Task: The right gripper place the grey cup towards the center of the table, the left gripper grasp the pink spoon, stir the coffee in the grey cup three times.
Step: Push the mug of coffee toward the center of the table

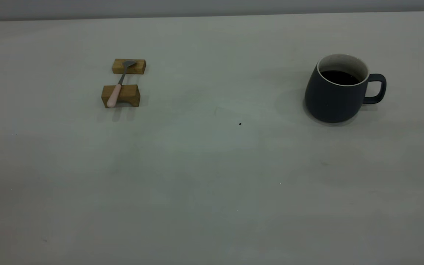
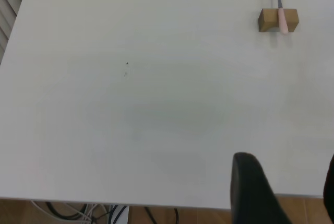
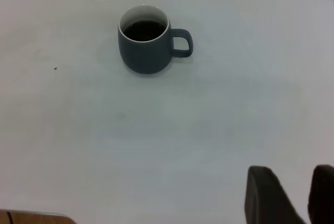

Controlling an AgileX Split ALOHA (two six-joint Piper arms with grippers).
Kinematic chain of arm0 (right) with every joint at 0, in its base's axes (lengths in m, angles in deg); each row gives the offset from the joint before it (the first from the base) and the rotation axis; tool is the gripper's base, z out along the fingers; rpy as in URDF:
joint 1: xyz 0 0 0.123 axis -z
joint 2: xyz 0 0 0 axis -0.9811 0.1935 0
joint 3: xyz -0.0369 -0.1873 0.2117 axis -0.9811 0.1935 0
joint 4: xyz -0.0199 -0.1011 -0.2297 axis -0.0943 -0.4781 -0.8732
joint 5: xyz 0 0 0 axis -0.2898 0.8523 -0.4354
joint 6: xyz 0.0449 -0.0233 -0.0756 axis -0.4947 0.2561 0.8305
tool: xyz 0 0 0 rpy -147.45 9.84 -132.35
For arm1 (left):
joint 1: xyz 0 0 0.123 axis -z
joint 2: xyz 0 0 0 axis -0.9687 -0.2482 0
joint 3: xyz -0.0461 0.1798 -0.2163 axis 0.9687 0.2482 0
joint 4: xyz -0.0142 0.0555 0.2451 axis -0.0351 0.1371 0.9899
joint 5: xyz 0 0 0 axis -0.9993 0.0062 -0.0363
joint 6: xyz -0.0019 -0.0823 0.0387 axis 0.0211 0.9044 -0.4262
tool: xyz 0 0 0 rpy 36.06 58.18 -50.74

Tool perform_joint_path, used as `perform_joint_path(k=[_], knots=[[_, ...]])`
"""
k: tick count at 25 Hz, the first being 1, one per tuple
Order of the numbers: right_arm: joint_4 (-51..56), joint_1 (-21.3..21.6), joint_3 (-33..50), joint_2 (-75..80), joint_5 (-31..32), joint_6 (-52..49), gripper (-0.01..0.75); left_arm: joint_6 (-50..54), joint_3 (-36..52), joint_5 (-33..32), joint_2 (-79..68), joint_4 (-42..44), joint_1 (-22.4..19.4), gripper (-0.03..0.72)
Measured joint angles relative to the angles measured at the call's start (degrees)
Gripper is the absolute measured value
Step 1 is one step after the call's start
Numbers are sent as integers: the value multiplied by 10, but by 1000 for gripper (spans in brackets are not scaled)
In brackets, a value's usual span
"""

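1. The right gripper [image 3: 292, 195] waits high at the near edge of the table [image 1: 212, 191], well away from the grey cup [image 1: 335, 92]. Its two fingers stand a little apart and hold nothing.
2. The left gripper [image 2: 284, 190] also waits at the near edge, far from the cup. One dark finger shows well and the other only just, with a wide gap between. It holds nothing.
3. The first job is moving the cup. I think the right gripper should take the handle or the rim and slide it slowly, so the coffee [image 1: 339, 76] does not spill.
4. The cup stands upright, far right of the small dark speck [image 1: 240, 123].
5. The pink spoon [image 1: 120, 84] lies far left of the cup, across two wooden blocks [image 1: 120, 95].
6. Count: one cup, one spoon, two blocks, two grippers.
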State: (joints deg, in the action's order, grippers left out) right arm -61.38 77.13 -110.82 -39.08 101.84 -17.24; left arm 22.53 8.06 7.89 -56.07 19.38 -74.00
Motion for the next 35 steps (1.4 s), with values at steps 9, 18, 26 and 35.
perform_joint_path(k=[9,18,26,35], knots=[[0,0,0,0,0,0,241,0,0,0,0,0,0,410],[17,0,-21,29,-18,-1,260,0,0,0,0,0,0,410],[26,0,-118,317,-83,79,602,0,0,0,0,0,0,410],[26,0,-179,667,-208,231,727,0,0,0,0,0,0,410]])
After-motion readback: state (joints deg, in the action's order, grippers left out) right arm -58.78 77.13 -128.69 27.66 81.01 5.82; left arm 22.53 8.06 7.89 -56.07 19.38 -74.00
